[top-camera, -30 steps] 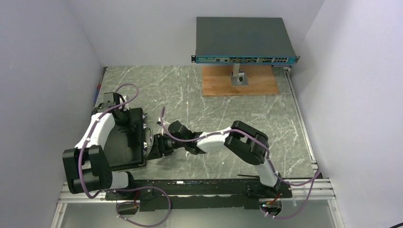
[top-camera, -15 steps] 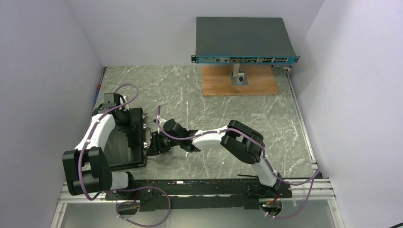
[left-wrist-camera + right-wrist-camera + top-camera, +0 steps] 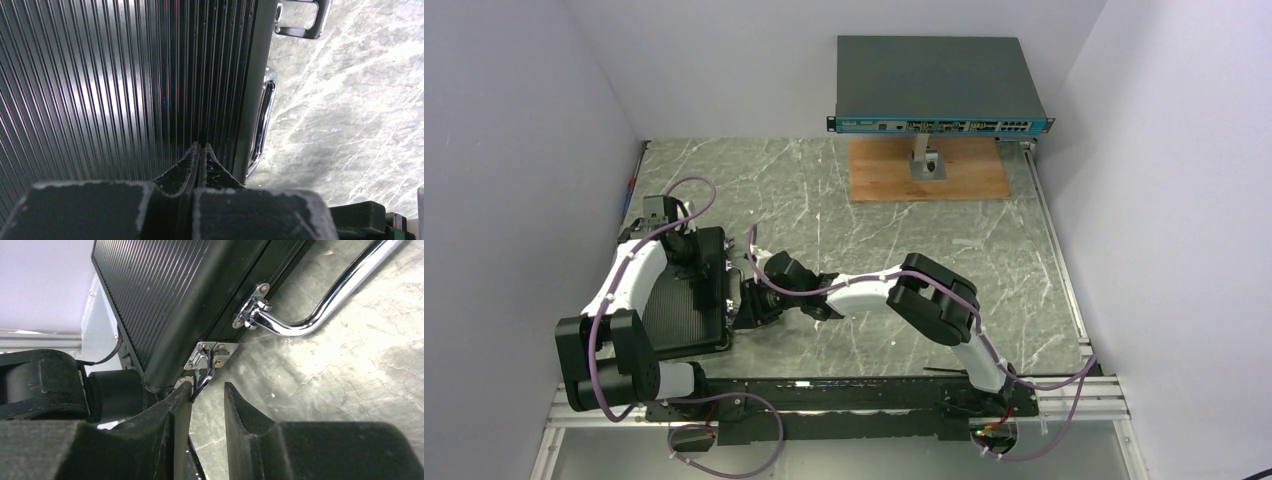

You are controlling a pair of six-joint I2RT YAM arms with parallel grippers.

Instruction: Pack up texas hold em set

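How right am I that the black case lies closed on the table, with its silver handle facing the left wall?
Not quite. The black case does lie closed on the table, but its silver handle is on the side away from the left wall, facing the middle of the table. The top view shows this.

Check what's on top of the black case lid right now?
The left gripper, shut, presses its tips on the ribbed lid of the case. Nothing else shows there. Contents are hidden, lid down.

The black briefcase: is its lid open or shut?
Shut: the ribbed lid lies flat on the briefcase; whether its clasp is fastened, cannot tell.
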